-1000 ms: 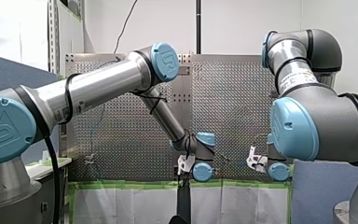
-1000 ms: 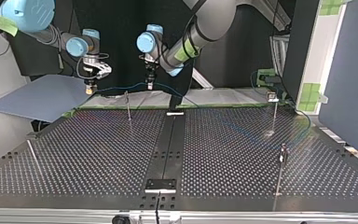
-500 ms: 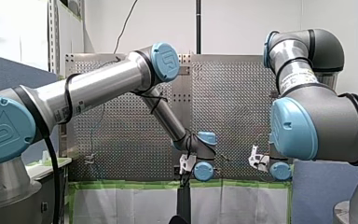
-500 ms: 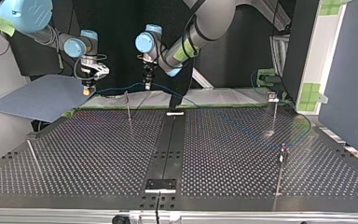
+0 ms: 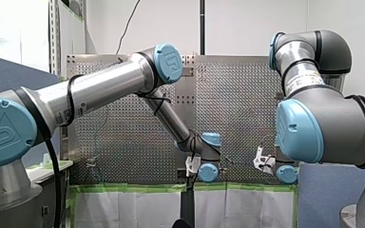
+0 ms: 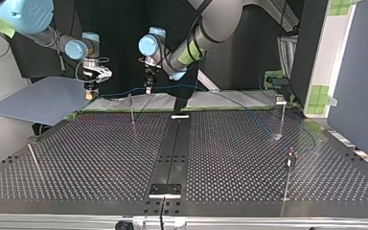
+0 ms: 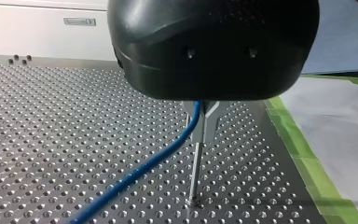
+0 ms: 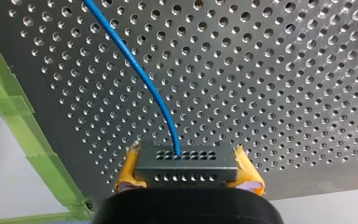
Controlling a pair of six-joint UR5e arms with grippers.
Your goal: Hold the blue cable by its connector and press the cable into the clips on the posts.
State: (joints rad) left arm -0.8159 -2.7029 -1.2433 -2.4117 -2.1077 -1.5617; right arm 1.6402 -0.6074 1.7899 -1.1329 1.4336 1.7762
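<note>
Your right gripper [image 8: 189, 169] clamps the connector [image 8: 186, 162] between its yellow pads [image 8: 127, 171]. Your left gripper [image 7: 200, 119] is closed on the blue cable [image 7: 140, 170] further along, so the span curves with some slack above the bench [image 7: 51, 140], near the post [image 7: 195, 175], ready for pressing.

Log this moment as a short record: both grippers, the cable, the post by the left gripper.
right gripper: yellow pads shut on the connector
left gripper: metal fingers shut on the blue cable
cable span: strung between the two grippers, clear of the table
post: upright, below the left gripper's fingers; its clip is hidden
</note>
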